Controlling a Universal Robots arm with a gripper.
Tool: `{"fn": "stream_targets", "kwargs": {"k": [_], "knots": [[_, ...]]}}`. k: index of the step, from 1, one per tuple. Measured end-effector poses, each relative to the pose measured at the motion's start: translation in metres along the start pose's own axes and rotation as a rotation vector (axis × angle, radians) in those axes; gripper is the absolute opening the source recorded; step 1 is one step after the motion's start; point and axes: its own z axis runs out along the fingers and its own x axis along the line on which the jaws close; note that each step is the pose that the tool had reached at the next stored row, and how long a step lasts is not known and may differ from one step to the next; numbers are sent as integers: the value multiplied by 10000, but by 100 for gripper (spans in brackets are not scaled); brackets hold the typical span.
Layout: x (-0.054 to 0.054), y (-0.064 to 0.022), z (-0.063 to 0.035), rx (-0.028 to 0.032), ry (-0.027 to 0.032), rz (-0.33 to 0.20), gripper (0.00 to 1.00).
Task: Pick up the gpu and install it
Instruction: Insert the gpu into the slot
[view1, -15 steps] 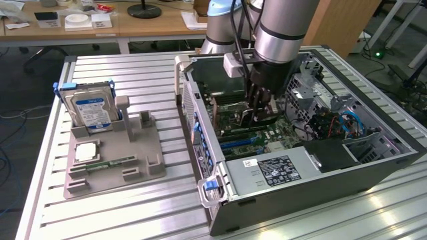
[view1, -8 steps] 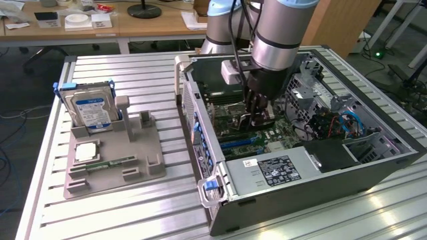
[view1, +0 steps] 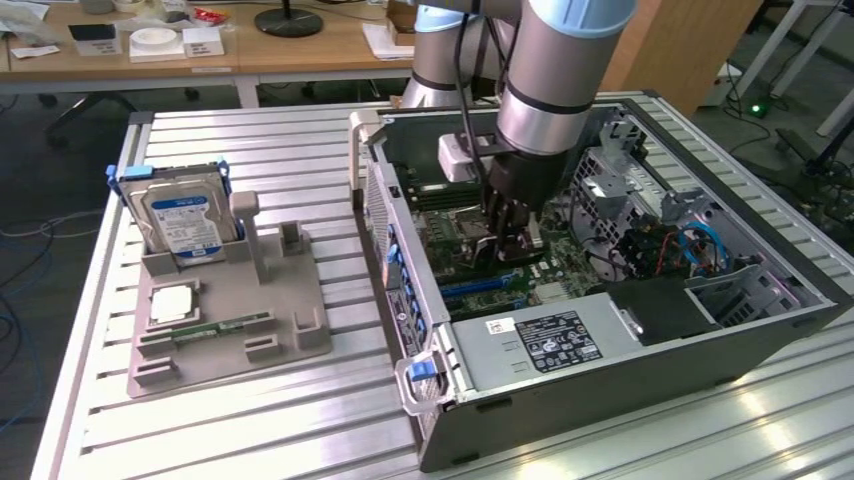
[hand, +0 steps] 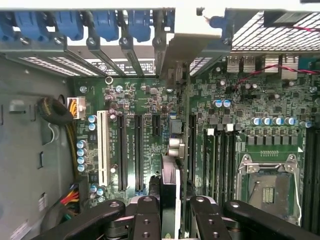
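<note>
Tool (hand: 175, 216) is down inside the open pc case (view1: 747, 330), which lies on its side on the slatted metal worktop (view1: 267, 150). It's clamped partway closed on the gpu (hand: 170, 185), one finger on each face. From the wrist view you're looking at the card edge-on: it stands upright over the motherboard (hand: 250, 100), in among the long black slots and a few slots over from the white slot (hand: 103, 147). Its pale bracket (hand: 180, 50) reaches up to the row of rear slot openings with the blue latches (hand: 105, 22). Can't tell whether the bottom edge is actually seated in a slot.

In the exterior view the arm comes straight down into the case near the power supply (view1: 554, 340). Off to the exterior view's left, well apart from the case, a grey holder tray (view1: 287, 300) has the hard drive (view1: 187, 225) standing upright in it and a memory stick (view1: 220, 325) lying flat.
</note>
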Motion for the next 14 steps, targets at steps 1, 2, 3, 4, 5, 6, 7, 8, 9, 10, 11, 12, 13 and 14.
{"fn": "stream_targets", "kwargs": {"k": [1, 2, 3, 4, 5, 6, 7, 8, 9, 10, 11, 12, 13, 14], "knots": [[0, 1, 18, 0, 0, 0, 27], [1, 3, 36, 0, 1, 0, 27], [1, 4, 50, 0, -1, 0, 27], [3, 4, 56, -1, 2, 0, 27], [11, 4, 63, -1, 1, 0, 27], [16, 5, 69, -1, 0, 1, 27], [16, 5, 71, 0, -1, 3, 27], [16, 5, 71, -1, 0, 3, 27], [17, 4, 71, -1, 1, 1, 27], [17, 4, 71, -1, 1, 0, 27], [18, 3, 72, 0, 0, 1, 27], [27, 2, 72, 0, -1, -3, 27], [29, 2, 73, 1, -2, -2, 27], [29, 5, 73, 0, -1, 1, 27]]}}
